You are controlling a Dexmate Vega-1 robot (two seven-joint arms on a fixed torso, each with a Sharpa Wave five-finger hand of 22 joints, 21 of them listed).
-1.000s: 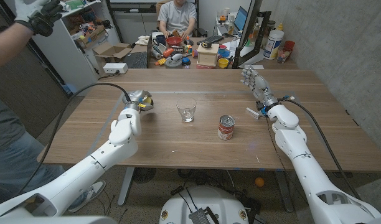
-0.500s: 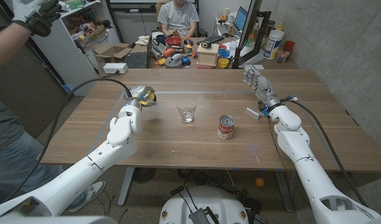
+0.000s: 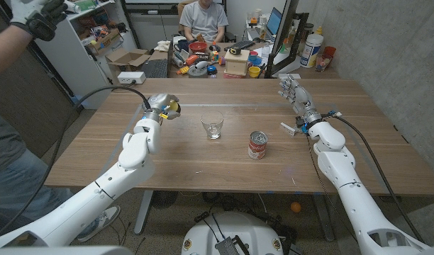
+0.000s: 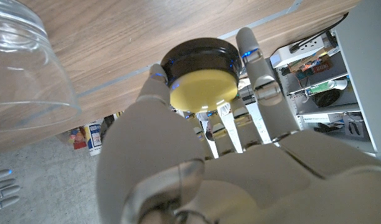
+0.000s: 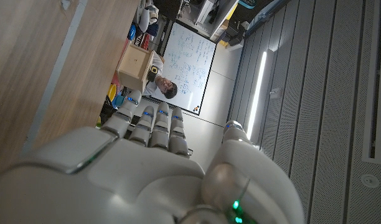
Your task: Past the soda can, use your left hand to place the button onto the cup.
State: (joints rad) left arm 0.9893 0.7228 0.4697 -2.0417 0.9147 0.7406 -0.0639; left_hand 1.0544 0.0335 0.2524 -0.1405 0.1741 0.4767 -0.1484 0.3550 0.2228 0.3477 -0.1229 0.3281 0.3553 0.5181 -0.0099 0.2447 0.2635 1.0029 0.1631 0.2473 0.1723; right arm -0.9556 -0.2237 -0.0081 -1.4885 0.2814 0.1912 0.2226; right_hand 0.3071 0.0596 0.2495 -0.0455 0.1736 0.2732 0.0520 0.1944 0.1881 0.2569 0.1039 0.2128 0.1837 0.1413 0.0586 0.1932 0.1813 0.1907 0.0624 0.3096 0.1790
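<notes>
My left hand [image 3: 161, 109] is raised over the table's left part and holds the button [image 3: 171, 108], a yellow disc in a black rim. The left wrist view shows the button [image 4: 202, 73] pinched between my fingertips [image 4: 248, 50], with the clear cup [image 4: 25, 68] close beside it. The clear glass cup [image 3: 213, 126] stands upright mid-table, to the right of that hand. The red soda can [image 3: 257, 145] stands right of the cup and nearer me. My right hand [image 3: 293, 93] stands at the table's far right with fingers apart, holding nothing.
A person sits behind the table's far edge at a cluttered desk [image 3: 217, 57]. Another person's gloved hand [image 3: 40, 18] is raised at the upper left. A black cable [image 3: 103, 98] runs along the left arm. A cardboard box [image 3: 128, 60] sits at the back left.
My left hand has lifted and moved a little farther away and rightward toward the cup with the button. The right hand has shifted slightly right.
</notes>
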